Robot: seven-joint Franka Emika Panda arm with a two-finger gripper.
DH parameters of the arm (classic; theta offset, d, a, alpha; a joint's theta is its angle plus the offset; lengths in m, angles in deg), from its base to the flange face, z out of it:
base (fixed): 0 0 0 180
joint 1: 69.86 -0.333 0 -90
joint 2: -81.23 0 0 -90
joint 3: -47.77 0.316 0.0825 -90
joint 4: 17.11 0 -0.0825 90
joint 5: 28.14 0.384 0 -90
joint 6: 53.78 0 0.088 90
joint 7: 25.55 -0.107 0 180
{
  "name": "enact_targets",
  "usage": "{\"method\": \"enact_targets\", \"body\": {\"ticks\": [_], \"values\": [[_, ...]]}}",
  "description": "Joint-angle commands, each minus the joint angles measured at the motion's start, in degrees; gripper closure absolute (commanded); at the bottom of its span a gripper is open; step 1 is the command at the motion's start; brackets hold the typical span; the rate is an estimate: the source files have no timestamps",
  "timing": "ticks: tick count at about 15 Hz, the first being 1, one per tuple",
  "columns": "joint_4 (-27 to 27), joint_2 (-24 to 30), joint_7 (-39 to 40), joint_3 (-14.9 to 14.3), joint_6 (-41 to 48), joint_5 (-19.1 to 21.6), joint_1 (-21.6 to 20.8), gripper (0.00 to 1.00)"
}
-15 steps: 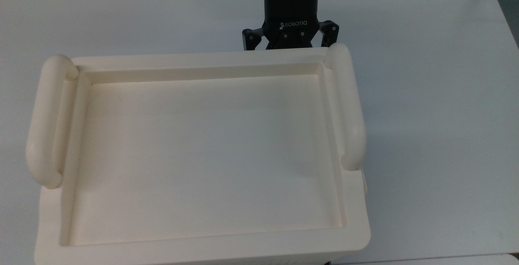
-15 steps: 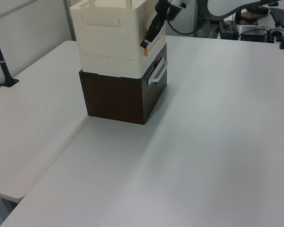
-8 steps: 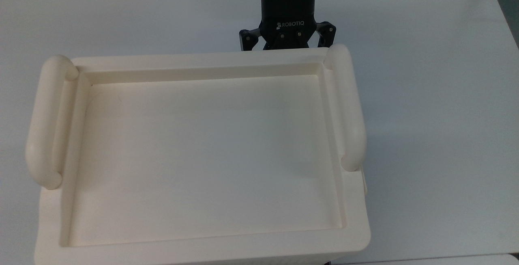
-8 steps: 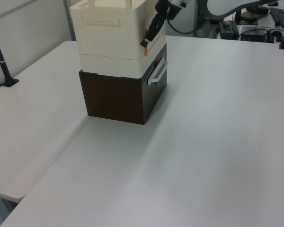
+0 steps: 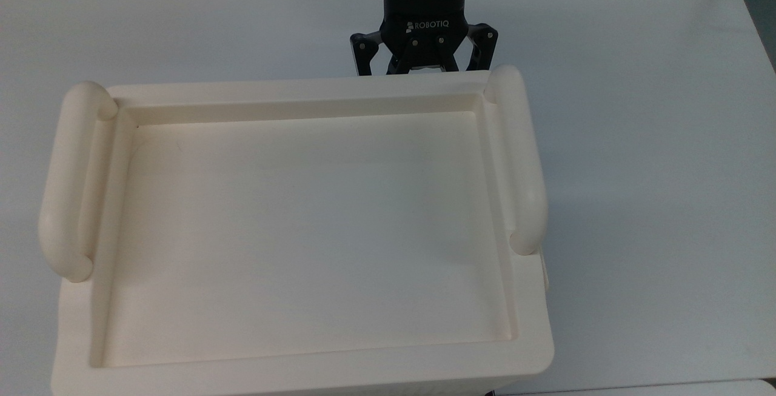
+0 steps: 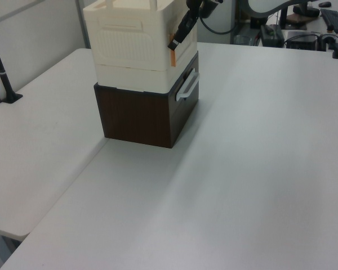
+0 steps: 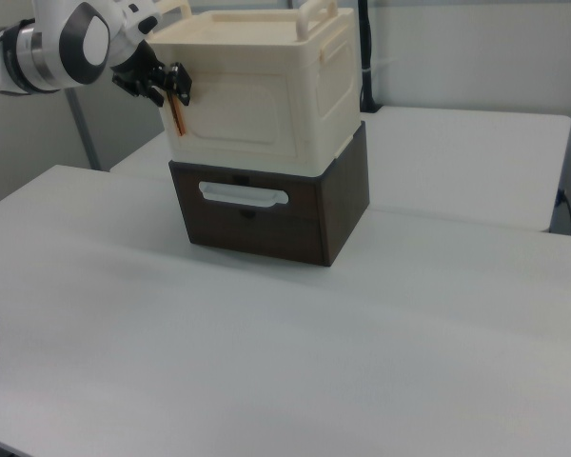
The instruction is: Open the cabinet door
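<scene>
Hand [image 5: 422, 65], top view: its black body sits just beyond the far edge of the cabinet [image 5: 303, 226], near the top view's right-hand handle [image 5: 518, 159], fingers spread apart with the tips hidden below the rim. Left view: the hand [image 6: 177, 40] meets the cabinet door [image 6: 183, 34] at an orange tab [image 6: 172, 53], above a brown drawer unit [image 6: 149, 115] on the table [image 6: 242, 180]. Right view: the hand [image 7: 167, 88] touches the door's [image 7: 238, 119] left edge in the right view, beside the orange tab; the door lies closed, flat and upright, so the pull must likely swing that edge outward. Compared with earlier frames, the hand has drawn slightly back from the cabinet and its fingers have closed slightly.
</scene>
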Motion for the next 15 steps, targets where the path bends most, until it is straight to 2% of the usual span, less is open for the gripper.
{"method": "enact_targets", "body": {"ticks": [1, 5, 7, 15], "values": [[-0.5, 0.2, -1.3, -0.4, 1.2, -0.6, -0.3, 0.56], [-0.5, 0.4, -1.3, -0.3, 1.3, -0.6, -0.3, 0.77], [-0.5, 0.5, -1.3, -0.3, 1.5, -0.6, -0.3, 0.80], [-0.4, 3.1, -0.8, -0.3, 12.9, -0.2, -0.3, 0.82]]}}
